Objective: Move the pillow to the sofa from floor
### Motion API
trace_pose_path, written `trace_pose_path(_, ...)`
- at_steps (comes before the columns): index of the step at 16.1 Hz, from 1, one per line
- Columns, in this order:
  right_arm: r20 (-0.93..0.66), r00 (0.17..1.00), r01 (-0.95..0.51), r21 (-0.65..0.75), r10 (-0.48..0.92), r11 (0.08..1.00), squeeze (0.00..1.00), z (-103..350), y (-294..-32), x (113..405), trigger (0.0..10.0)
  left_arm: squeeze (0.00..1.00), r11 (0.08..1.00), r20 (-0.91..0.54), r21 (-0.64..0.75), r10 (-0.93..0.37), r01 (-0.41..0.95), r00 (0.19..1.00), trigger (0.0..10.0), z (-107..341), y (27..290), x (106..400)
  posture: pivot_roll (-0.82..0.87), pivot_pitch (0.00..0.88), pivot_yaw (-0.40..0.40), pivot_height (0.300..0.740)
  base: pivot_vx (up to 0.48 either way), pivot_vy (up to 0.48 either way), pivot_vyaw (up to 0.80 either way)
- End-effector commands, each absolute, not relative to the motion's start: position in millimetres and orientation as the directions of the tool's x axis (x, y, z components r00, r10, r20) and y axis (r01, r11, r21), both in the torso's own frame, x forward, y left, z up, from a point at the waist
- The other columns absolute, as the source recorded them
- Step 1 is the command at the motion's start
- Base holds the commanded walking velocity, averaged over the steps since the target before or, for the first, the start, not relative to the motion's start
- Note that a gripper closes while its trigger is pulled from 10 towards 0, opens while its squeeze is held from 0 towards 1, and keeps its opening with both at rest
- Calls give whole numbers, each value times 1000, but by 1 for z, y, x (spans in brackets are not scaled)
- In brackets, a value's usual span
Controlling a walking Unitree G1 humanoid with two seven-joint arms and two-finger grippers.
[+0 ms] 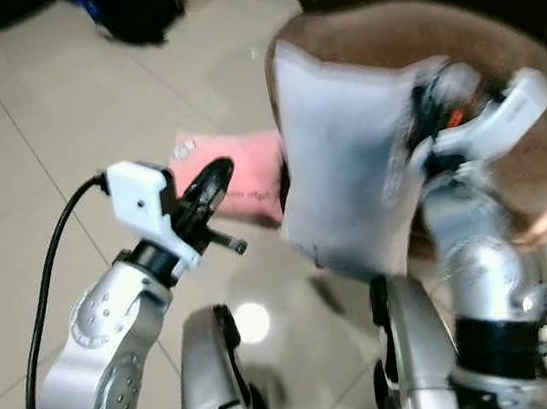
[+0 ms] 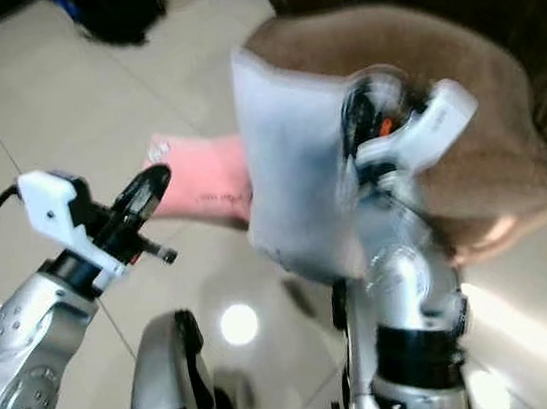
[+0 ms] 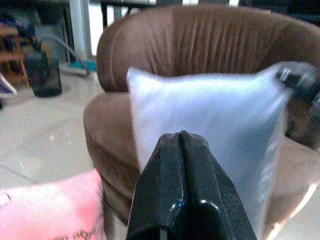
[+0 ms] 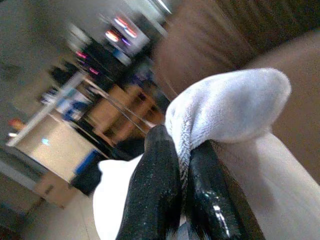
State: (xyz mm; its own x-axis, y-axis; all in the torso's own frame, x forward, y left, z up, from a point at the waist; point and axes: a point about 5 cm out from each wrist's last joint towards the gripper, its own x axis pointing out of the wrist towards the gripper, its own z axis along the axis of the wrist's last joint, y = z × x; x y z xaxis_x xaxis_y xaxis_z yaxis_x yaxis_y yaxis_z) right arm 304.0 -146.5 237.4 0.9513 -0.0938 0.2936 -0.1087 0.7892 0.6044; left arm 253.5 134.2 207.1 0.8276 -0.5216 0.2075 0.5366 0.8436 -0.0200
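1. Now carrying: right gripper [image 4: 182, 165] clamped on an edge of the white pillow [image 1: 350, 169], fabric pinched between both fingers, pillow hanging off the floor in front of the brown sofa [image 1: 497, 64], against its rounded seat front.
2. Left gripper [image 1: 204, 195] held out at mid height with its fingers pressed together on nothing, aimed toward the pillow.
3. Judged to be the transfer step, lift done, placing not yet done.
4. Next likely needed: raise and reach further so the pillow clears the seat edge, lay it on the cushion, then part the fingers.
5. On the tiled floor [image 1: 50, 113], just beside the sofa base, a pink pillow [image 1: 240, 179] with dark print along one edge, too blurred to read; no other writing legible.
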Motion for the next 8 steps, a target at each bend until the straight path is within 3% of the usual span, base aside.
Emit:
trace_pose_path(1, 407, 911, -184, 546, -67, 817, 0, 268, -139, 291, 10000, 0, 855, 211, -5, -506, 519, 836, 10000, 209, 133, 260, -87, 3, 83, 506, 0, 0, 0)
trace_pose_path(4, 443, 895, -213, 534, -56, 818, 0, 288, -137, 281, 10000, 0, 885, 276, -16, -443, 465, 853, 10000, 219, 132, 272, -97, 0, 87, 534, 0, 0, 0)
trace_pose_path(8, 393, 918, -189, 541, -47, 820, 0, 278, -135, 281, 10000, 0, 909, 243, 25, -408, 415, 880, 10000, 211, 133, 270, -87, 0, 68, 569, 0, 0, 0)
